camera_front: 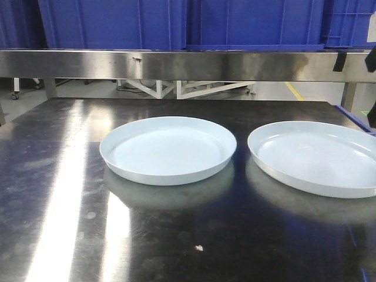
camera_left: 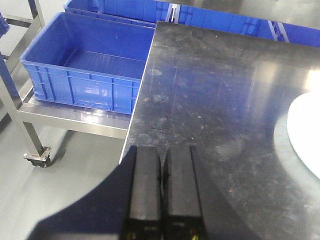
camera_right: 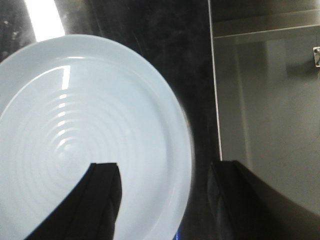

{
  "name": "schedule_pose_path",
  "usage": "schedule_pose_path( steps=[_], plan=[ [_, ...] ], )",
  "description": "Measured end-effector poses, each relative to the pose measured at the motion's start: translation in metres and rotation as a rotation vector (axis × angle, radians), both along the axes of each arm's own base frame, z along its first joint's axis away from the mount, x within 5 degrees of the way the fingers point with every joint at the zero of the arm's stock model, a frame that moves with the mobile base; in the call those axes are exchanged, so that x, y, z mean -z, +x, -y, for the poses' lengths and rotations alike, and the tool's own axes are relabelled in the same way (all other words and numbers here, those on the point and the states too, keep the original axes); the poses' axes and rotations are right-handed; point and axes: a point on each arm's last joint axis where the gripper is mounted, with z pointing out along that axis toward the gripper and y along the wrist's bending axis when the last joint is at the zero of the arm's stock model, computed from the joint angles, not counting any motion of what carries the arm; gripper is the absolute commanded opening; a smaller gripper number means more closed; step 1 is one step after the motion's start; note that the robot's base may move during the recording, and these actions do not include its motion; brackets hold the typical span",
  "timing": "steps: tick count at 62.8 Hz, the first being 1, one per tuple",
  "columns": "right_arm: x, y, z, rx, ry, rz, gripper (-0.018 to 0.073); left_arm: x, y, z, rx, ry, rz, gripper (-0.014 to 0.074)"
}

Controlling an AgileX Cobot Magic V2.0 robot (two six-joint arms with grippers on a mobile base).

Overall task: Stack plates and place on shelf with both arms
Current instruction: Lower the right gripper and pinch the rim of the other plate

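A dark, scuffed steel table [camera_front: 59, 205] fills the lower front view. Across the top of that frame runs a steel shelf [camera_front: 176, 63] carrying blue crates [camera_front: 111, 23]. Two pale bluish-white plates lie flat on the table, side by side and apart: the centre plate [camera_front: 168, 150] mid-frame, the right-hand plate [camera_front: 314, 157] cut by the right edge. The right tool [camera_right: 162, 167] is spread, one finger over the right-hand plate's interior, the other beyond its rim at lower right. The left tool [camera_left: 164, 155], bottom centre of its view, is pressed together above the table's edge.
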Motion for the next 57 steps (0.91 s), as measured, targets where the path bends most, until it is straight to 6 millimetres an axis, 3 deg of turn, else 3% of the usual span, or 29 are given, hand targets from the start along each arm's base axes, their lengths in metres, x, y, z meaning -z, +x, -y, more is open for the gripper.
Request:
schedule_pose_path(
  steps=[26, 34, 44, 57],
  plan=[
    [0.021, 0.012, 0.001, 0.005, -0.005, -0.048, 0.0487, 0.000, 0.000, 0.000, 0.000, 0.000, 0.000, 0.0092],
    [0.021, 0.012, 0.001, 0.006, -0.006, -0.041, 0.0328, 0.000, 0.000, 0.000, 0.000, 0.000, 0.000, 0.0091],
    [0.021, 0.012, 0.001, 0.007, -0.006, -0.037, 0.0036, 0.000, 0.000, 0.000, 0.000, 0.000, 0.000, 0.0092],
    [0.019, 0.014, 0.001, 0.005, -0.009, -0.030, 0.0056, 0.000, 0.000, 0.000, 0.000, 0.000, 0.000, 0.0092]
  ],
)
